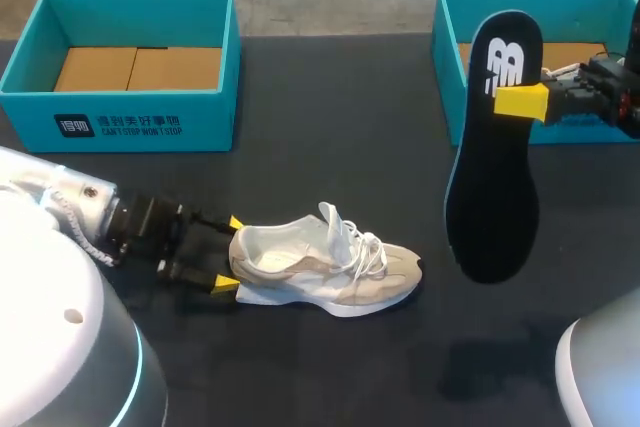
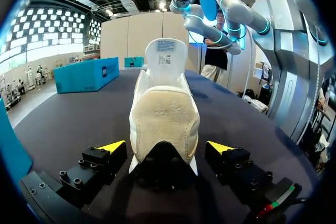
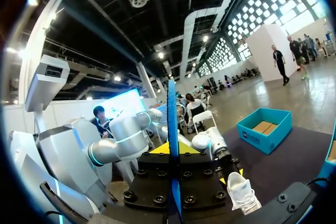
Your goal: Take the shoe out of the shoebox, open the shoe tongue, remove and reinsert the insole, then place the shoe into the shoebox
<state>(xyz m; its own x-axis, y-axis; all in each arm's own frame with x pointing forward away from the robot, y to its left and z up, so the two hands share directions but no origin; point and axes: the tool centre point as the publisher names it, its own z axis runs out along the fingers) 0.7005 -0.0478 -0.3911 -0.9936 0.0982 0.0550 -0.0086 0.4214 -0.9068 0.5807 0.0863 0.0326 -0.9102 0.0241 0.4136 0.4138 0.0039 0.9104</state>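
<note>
A white and beige sneaker point(image 1: 330, 267) lies on its sole on the black table, toe to the right, tongue pulled up. My left gripper point(image 1: 230, 254) stands open around the heel, one yellow tip on each side. In the left wrist view the heel point(image 2: 164, 124) sits between the fingers point(image 2: 113, 146) with a gap on both sides. My right gripper point(image 1: 530, 100) is shut on a black insole point(image 1: 495, 177) with a blue rim, held upright high above the table's right side. From the right wrist the insole point(image 3: 172, 124) shows edge-on between the fingers, with the sneaker point(image 3: 242, 192) below.
A teal shoebox point(image 1: 120, 122) with brown card inside stands at the back left. A second teal shoebox point(image 1: 450, 32) stands at the back right, partly behind the insole. Bare black tabletop point(image 1: 330, 117) stretches between them and ahead of the sneaker.
</note>
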